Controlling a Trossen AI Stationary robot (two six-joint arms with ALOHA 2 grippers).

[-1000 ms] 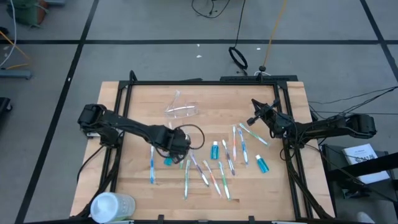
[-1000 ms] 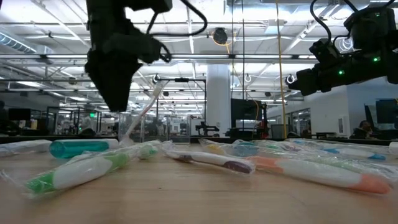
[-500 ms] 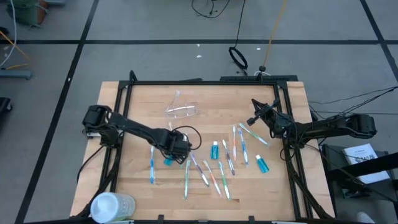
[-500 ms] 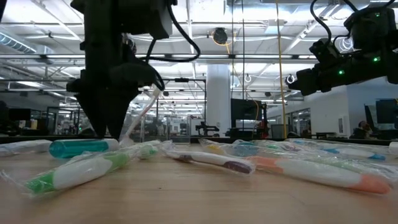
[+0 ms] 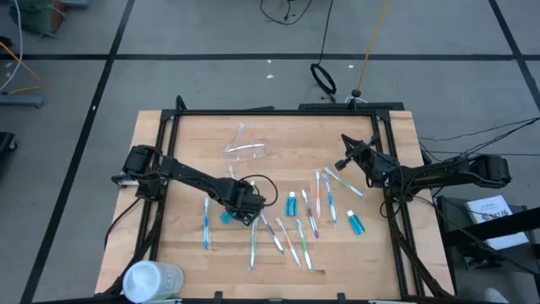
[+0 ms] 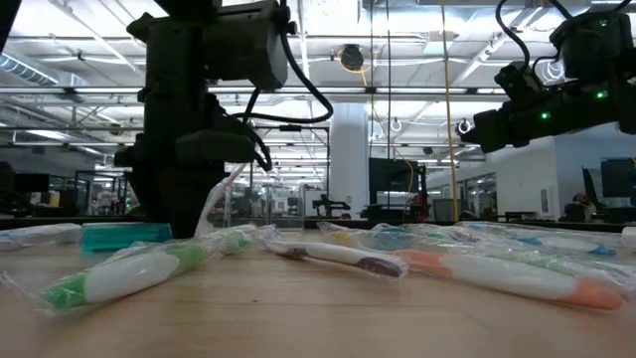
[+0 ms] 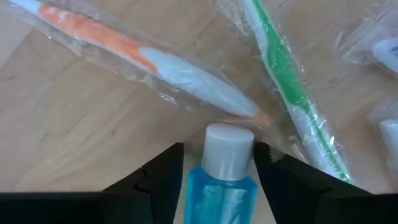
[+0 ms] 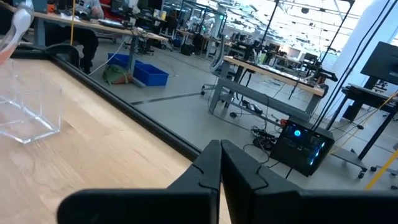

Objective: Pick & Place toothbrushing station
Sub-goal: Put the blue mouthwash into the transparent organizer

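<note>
— Since a second ago the left claw [image 5: 239,209] has pushed further out over the surface [image 5: 186,143] and dropped low; from table height its dark body now stands right down at the wood, where it hung higher before.

— What's it over?

— A small teal bottle [image 7: 221,177]. The wrist camera shows the bottle's white cap sitting between the two dark fingers [image 7: 163,180], which stand apart on either side of it. They bracket it closely, but I see no squeeze yet.

— And the right arm?

— Unmoved. The right claw [image 5: 345,152] waits near the far right edge, its fingers pressed together on nothing.

— How much of the job is done?

— Very little, by my reading. The clear plastic cup [image 5: 247,149] stands upright towards the back of the surface, with one toothbrush poking out of it. The rest of the toothbrushes [image 5: 291,228] are scattered loose in the middle, and two more teal bottles [image 5: 292,203] lie among them.

— So nearly everything is left.

— Yes. Also, a big white container [image 5: 150,279] sits at the near left corner, apart from it all.
</note>
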